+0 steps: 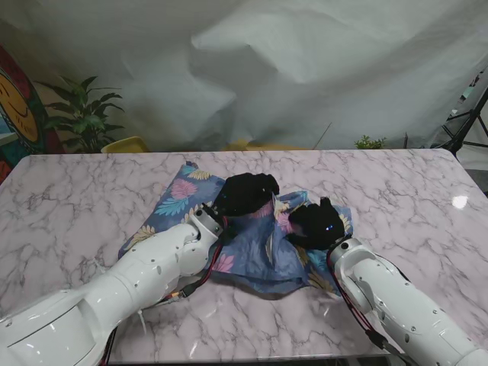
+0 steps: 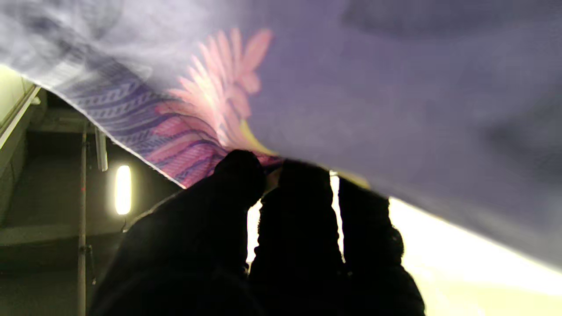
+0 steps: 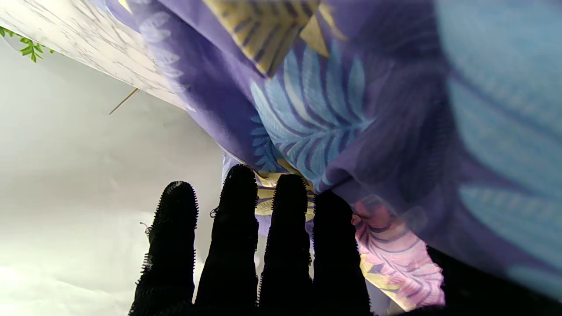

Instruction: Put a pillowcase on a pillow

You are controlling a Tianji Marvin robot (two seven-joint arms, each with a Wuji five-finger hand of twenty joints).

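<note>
The pillowcase (image 1: 252, 255), blue-purple with pink, yellow and blue leaves, lies rumpled in the middle of the marble table (image 1: 84, 206). My left hand (image 1: 244, 194) holds its far middle part up above the table. In the left wrist view its fingertips (image 2: 246, 171) close on a fabric edge (image 2: 184, 140). My right hand (image 1: 316, 223) rests on the right part of the cloth. Its four fingers (image 3: 285, 210) are stretched straight, with the pillowcase (image 3: 316, 109) bunched against them and over the thumb side. A thin pale edge (image 1: 271, 232) shows in a fold between the hands. I cannot make out a separate pillow.
A white backdrop (image 1: 305, 69) hangs behind the table. A potted plant (image 1: 84, 114) and a yellow object (image 1: 126, 143) stand beyond the far left edge. A tripod (image 1: 469, 114) is at the far right. Bare marble lies on both sides of the cloth.
</note>
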